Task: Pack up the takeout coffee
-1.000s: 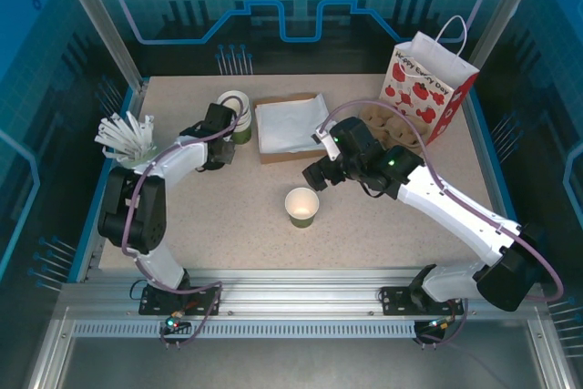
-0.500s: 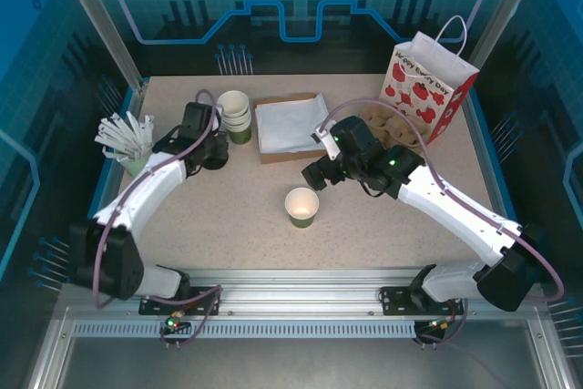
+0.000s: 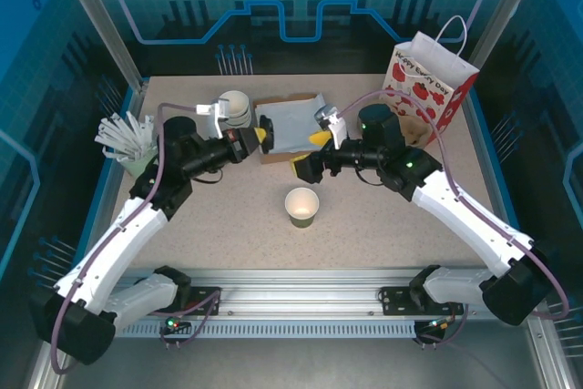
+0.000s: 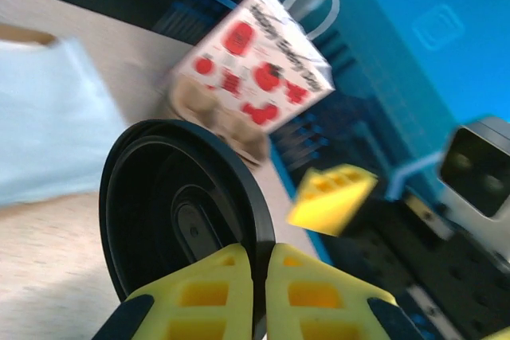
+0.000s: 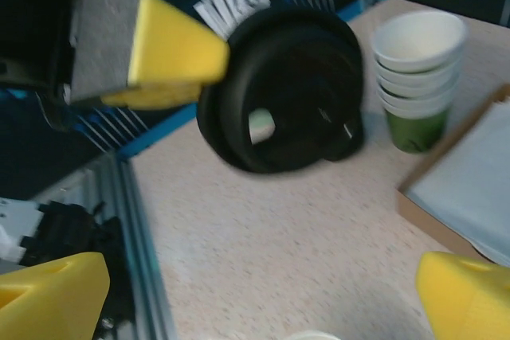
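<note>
Now black lid [image 4: 171, 197], seemingly rim-first, between clamped left fingers [image 4: 211, 288]; right fingers [image 5: 470, 292] wide apart.

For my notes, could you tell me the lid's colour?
The lid is black, clearest in left wrist view.

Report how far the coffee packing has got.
Done: one green cup stands apart, open, mid-table. In hand: the left jaws are shut on the black lid, held in the air near the right arm's open jaws. To do: lid onto cup, then packing it, likely in the gift bag.
</note>
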Controlling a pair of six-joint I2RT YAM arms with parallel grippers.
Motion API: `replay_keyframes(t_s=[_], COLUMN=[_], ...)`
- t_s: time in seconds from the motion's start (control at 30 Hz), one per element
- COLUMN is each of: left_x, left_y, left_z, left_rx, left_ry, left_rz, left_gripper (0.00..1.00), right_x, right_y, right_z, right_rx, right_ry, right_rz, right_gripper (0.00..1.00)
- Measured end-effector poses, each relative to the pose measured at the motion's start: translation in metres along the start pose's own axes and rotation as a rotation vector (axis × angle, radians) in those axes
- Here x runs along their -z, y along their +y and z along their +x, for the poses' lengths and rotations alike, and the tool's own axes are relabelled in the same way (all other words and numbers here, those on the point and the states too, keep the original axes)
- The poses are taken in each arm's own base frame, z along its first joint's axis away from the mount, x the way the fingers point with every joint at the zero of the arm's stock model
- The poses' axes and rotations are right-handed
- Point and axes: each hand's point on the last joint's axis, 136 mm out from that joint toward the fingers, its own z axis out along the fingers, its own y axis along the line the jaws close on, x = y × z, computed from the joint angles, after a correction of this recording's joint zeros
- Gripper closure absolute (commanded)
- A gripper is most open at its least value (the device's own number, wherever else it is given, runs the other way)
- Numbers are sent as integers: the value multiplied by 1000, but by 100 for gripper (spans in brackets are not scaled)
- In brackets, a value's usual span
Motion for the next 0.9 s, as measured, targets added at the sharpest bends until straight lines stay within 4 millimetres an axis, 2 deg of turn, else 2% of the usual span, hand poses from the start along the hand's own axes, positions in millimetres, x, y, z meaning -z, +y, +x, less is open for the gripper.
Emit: replay_keyframes(t_s=[0.1, 0.2, 0.43, 0.67, 0.9], left_x=[-4, -6, -12, -12, -12], left_y=[-16, -25, -24, -34, -33], left_z=[10, 14, 25, 23, 24], left_rx=[49, 84, 170, 199, 206], left_ry=[34, 41, 60, 50, 51], left_rz=[72, 121, 168, 218, 223], left_gripper=[92, 93, 95, 97, 99], right_x=[-1, 4, 1, -8, -13], right_y=[0, -10, -8, -14, -18], right_z=[-5, -9, -13, -13, -6], right_rx=[-13, -33, -47, -61, -81], right_ry=[-38, -78, -108, -111, -101], right_rz=[-45, -66, -118, -124, -130], right_gripper=[0, 0, 0, 0, 0])
